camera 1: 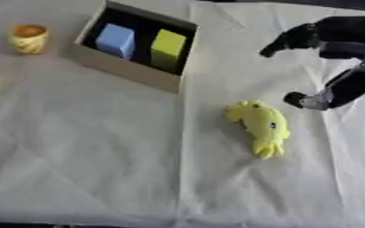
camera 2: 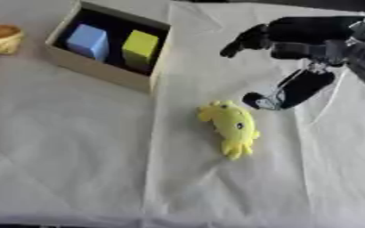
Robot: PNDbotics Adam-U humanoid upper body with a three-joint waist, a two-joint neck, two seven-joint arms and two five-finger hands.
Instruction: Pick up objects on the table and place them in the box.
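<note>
White cloth point(camera 1: 100, 169) carries a yellow plush point(camera 1: 261, 127) near the right hand point(camera 2: 294, 42) (fingers spread, empty).

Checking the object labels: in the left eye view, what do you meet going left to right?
Orange-brown cup → blue block → yellow-green block (both in the box) → yellow plush toy → right hand, open, holding nothing.

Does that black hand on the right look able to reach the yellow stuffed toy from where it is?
Probably yes. The right hand hangs open just up and right of the yellow plush toy, one fingertip close beside it. Only bare cloth lies between them; the box stands away to the left.
</note>
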